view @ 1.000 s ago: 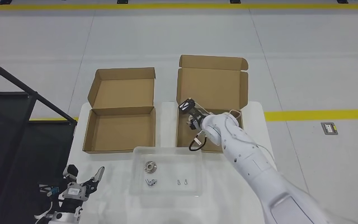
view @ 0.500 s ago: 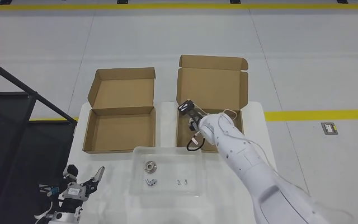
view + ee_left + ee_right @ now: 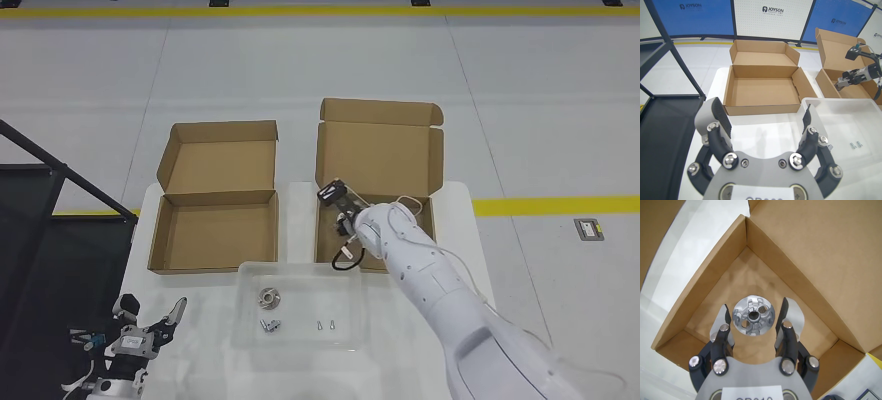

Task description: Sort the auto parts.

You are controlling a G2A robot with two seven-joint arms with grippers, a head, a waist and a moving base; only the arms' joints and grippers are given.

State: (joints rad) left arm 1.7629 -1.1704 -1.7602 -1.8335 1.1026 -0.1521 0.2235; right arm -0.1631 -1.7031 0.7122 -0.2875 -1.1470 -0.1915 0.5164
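Note:
My right gripper (image 3: 753, 310) hangs inside the right cardboard box (image 3: 384, 150), near its left wall, opening, its fingers clear of a round silver hub part (image 3: 753, 315) in the box. In the top view this gripper (image 3: 340, 222) is at the box's left side. The clear plastic tray (image 3: 300, 268) at the table's front holds another silver hub (image 3: 269, 296), two bolts (image 3: 269, 325) and small screws (image 3: 325, 325). My left gripper (image 3: 762, 113) stands open over the table's front left corner, nothing between its fingers. The left cardboard box (image 3: 762, 85) lies open with a bare floor.
A black metal rack (image 3: 668, 117) stands just left of the table. Both boxes have their lids (image 3: 219, 155) folded up at the back. A bare white strip of table (image 3: 298, 215) runs between the two boxes.
My right gripper has shifted slightly to the left inside the right box, letting go of the hub. The left arm has not moved.

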